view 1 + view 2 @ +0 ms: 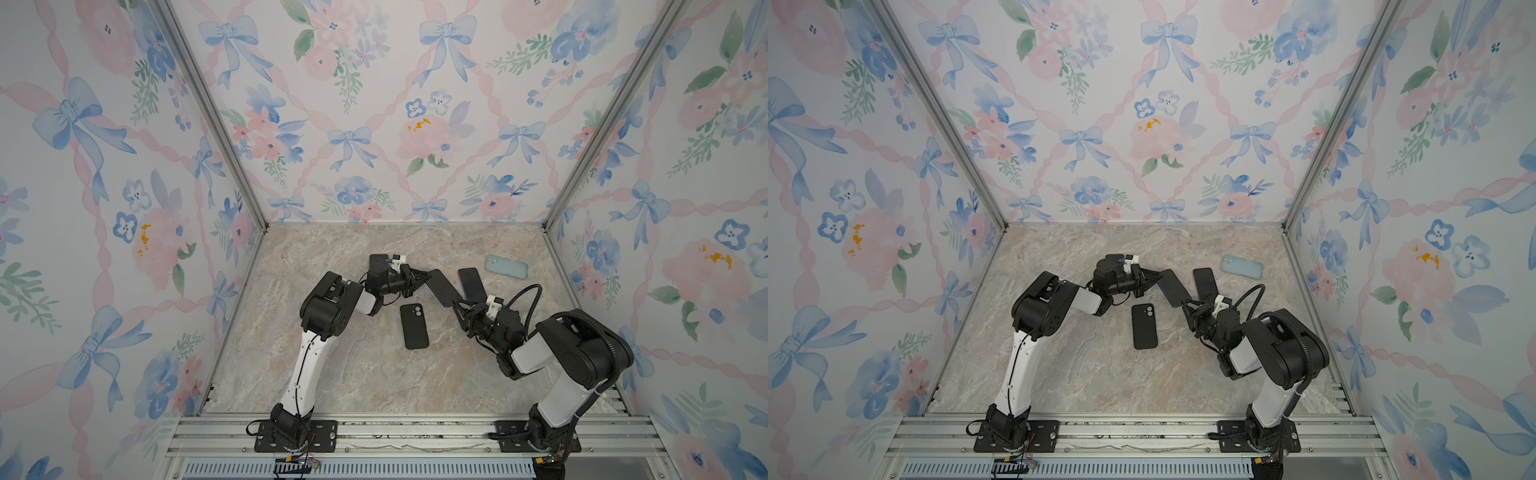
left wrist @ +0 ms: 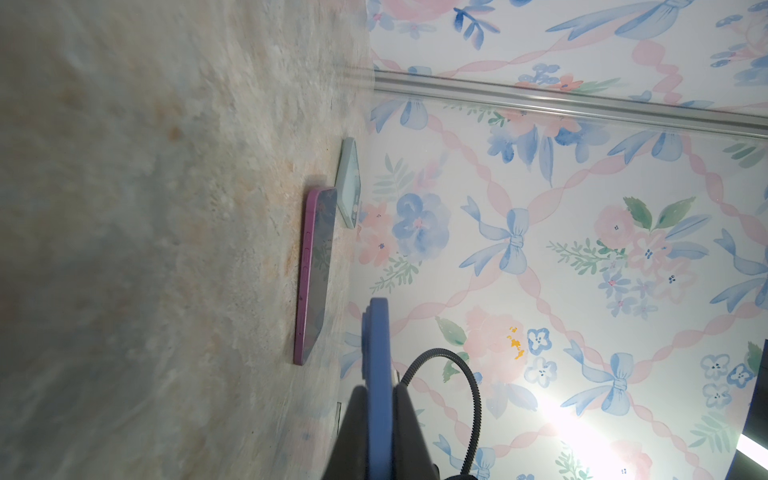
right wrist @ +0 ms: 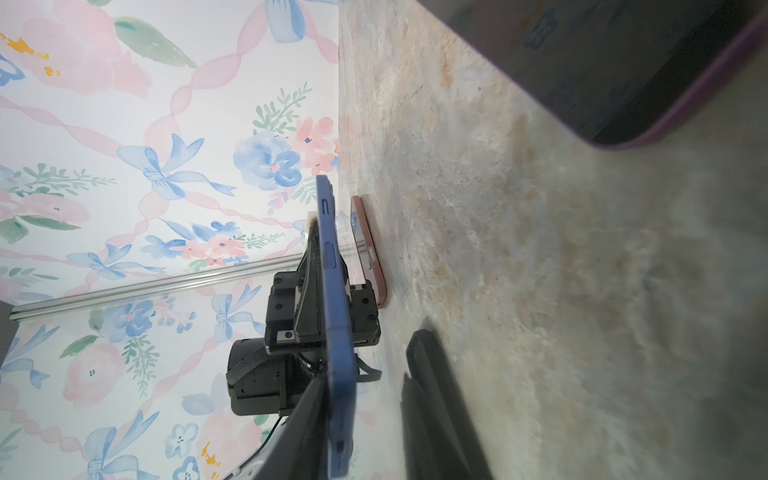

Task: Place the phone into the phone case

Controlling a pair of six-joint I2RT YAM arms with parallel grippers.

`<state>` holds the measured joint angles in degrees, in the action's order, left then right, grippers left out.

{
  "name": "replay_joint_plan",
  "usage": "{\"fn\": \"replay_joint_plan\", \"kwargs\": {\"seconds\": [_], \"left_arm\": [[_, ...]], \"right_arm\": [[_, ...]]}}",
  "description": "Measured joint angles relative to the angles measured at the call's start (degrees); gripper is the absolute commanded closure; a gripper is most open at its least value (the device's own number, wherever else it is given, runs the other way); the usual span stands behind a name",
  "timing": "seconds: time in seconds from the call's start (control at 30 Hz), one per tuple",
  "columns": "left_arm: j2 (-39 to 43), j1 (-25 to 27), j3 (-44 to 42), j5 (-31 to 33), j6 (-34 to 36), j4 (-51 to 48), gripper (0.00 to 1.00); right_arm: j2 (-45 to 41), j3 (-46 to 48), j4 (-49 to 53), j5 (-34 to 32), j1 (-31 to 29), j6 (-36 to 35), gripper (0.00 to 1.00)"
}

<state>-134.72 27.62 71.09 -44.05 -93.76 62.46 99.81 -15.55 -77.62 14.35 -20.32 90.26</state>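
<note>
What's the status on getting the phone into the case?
Done: the left hand is shut on the blue case and holds it off the table. In hand: the right hand brackets its other end, one finger not touching. The phone is off the table, screen up, in the blue case.

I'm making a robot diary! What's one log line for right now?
left end effector: shut on blue case | right end effector: open around its other end | phone: off the table, in blue case
</note>
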Motion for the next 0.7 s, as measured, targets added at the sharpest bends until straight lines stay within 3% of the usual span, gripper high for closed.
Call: {"fn": "replay_joint_plan", "kwargs": {"seconds": [0.33, 0.6, 0.7], "left_arm": [[0.76, 0.13, -1.05, 0.7, -0.5, 0.35, 0.92], [3.39, 0.15, -4.68, 1.22, 1.51, 0.02, 0.7], [5.42, 0.13, -7.08, 1.2, 3.5, -0.7, 0.68]], "right_arm": [[0.74, -1.7, -1.57, 0.0, -0.42, 0.28, 0.91], [0.72, -1.68, -1.88, 0.48, -0.5, 0.35, 0.95], [0.72, -1.64, -1.66, 1.01, -0.28, 0.31, 0.96]]}}
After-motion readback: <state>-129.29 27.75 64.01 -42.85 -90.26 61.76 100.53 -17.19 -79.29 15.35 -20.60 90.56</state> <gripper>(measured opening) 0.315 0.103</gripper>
